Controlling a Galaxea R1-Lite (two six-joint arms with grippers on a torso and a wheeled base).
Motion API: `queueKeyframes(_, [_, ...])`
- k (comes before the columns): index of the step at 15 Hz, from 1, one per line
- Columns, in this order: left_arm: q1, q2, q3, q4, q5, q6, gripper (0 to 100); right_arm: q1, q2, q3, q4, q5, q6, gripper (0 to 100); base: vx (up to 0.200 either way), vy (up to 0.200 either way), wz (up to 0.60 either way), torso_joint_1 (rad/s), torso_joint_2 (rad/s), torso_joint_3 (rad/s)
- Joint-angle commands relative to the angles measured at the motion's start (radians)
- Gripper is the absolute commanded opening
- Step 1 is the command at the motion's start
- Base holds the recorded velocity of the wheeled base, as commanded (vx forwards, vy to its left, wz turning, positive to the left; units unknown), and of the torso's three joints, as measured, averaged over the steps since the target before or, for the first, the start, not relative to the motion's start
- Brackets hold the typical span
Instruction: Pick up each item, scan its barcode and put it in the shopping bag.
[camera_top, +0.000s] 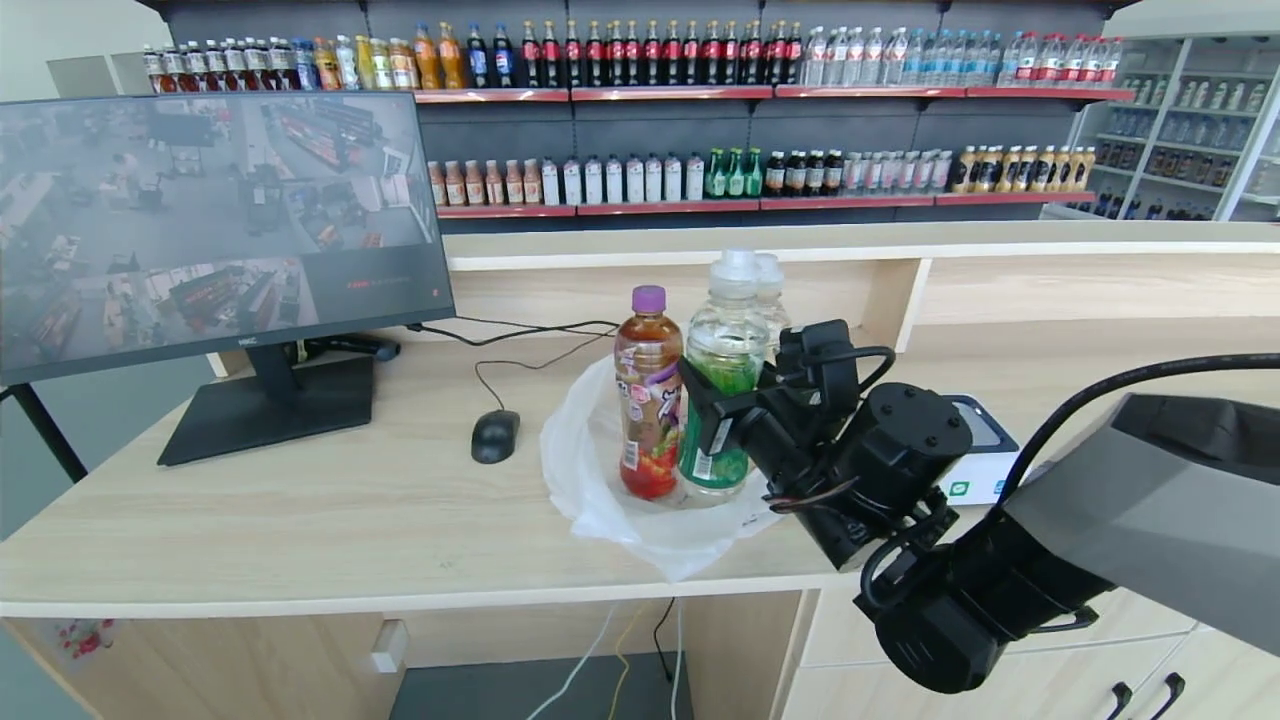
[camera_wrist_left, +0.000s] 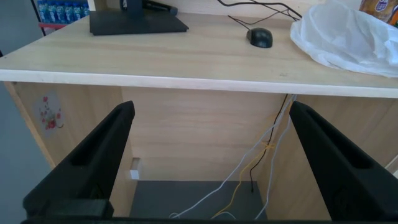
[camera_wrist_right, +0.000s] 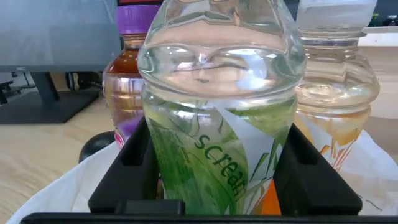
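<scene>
A clear bottle with a green label stands on the white plastic shopping bag spread on the counter. My right gripper is shut on its lower half, one finger on each side. Beside it in the bag stands a purple-capped tea bottle. A third clear bottle is just behind. My left gripper hangs open below the counter's front edge, holding nothing.
A monitor on a black stand and a black mouse occupy the counter's left side. A white box with a dark top sits right of the bag. Cables hang under the counter. Drink shelves line the back.
</scene>
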Motion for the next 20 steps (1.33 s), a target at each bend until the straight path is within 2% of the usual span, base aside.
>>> queueKeyframes(1, [0.0,0.0,0.001,0.0,0.0,0.0,100,-0.011,0.01,-0.008,-0.001,0.0,-0.001,0,0.0,0.0,0.0,0.0,0.0,0.0])
queueKeyframes(7, [0.0,0.0,-0.001,0.0,0.0,0.0,100,-0.083,-0.002,-0.041,-0.001,0.001,0.001,0,0.0,0.0,0.0,0.0,0.0,0.0])
queueKeyframes(15, [0.0,0.0,-0.001,0.0,0.0,0.0,100,-0.081,0.061,-0.105,-0.001,0.003,-0.004,0,0.0,0.0,0.0,0.0,0.0,0.0])
queueKeyframes(20, [0.0,0.0,0.001,0.0,0.0,0.0,100,-0.08,0.102,-0.096,-0.001,0.004,0.001,0,0.0,0.0,0.0,0.0,0.0,0.0])
